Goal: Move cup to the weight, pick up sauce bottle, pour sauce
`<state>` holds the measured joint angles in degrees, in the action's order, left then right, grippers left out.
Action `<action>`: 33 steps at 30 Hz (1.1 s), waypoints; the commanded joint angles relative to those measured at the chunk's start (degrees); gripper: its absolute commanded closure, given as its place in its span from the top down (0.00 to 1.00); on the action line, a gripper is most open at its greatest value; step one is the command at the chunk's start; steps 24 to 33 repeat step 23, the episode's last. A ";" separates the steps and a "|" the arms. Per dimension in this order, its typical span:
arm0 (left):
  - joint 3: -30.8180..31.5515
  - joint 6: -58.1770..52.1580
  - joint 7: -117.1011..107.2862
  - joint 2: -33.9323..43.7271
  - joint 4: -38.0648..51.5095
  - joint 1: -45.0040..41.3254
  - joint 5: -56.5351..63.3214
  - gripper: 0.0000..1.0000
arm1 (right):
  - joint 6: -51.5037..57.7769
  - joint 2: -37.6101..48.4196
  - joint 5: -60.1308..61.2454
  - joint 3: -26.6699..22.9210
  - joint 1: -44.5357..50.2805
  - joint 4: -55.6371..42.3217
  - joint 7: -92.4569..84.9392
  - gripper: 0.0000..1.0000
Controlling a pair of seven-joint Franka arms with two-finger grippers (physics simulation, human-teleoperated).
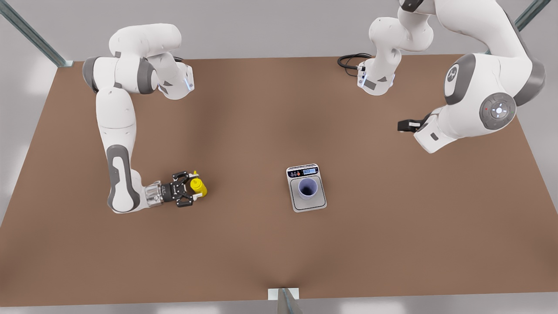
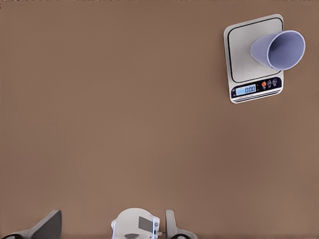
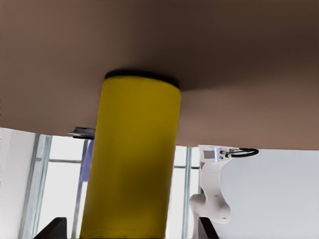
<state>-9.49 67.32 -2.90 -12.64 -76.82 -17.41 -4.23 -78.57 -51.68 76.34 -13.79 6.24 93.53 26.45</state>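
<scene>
Lavender cup (image 1: 307,188) sits on your kitchen scale (image 1: 306,188) mid-tabletop; your right gripper (image 1: 188,188) straddles the yellow sauce bottle (image 1: 198,186), grip unclear; left gripper (image 1: 407,125) waits near the far corner, state unclear.

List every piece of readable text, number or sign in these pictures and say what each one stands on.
"0.00" or close to it, somewhat blurred: on the small lit display of the flat silver-grey kitchen scale, beside its buttons.
Button markings on the scale's dark panel: too small to read.
Round logo on the joint of the white robot arm at the front view's right: a sign, not legible letters.
Nothing else carries text.
</scene>
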 commanded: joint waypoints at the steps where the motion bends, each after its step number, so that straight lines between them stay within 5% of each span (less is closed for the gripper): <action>1: 0.00 0.00 0.00 -0.02 0.00 -0.08 0.01 1.00 | 0.00 0.09 0.04 -0.18 0.00 -0.10 0.09 1.00; 12: 0.00 -0.09 0.00 0.07 0.00 0.01 0.01 1.00 | 0.09 0.27 -4.35 -6.42 0.00 -3.00 -0.70 1.00; 18: -0.53 0.18 0.26 -0.11 2.55 0.01 -0.51 1.00 | -1.23 18.10 -33.61 -7.48 1.23 -13.28 -7.37 1.00; 20: -0.62 0.44 0.70 -0.20 3.25 0.01 -0.43 1.00 | -5.18 29.70 -50.57 -4.32 3.17 -13.28 -18.36 1.00; 23: -0.62 0.53 0.62 -0.28 3.25 0.01 -0.42 1.00 | -10.72 39.99 -70.61 11.41 1.23 -12.76 -20.04 1.00; 33: -0.62 0.53 0.62 -0.28 3.25 0.01 -0.42 1.00 | -10.72 39.99 -70.61 11.41 1.23 -12.76 -20.04 1.00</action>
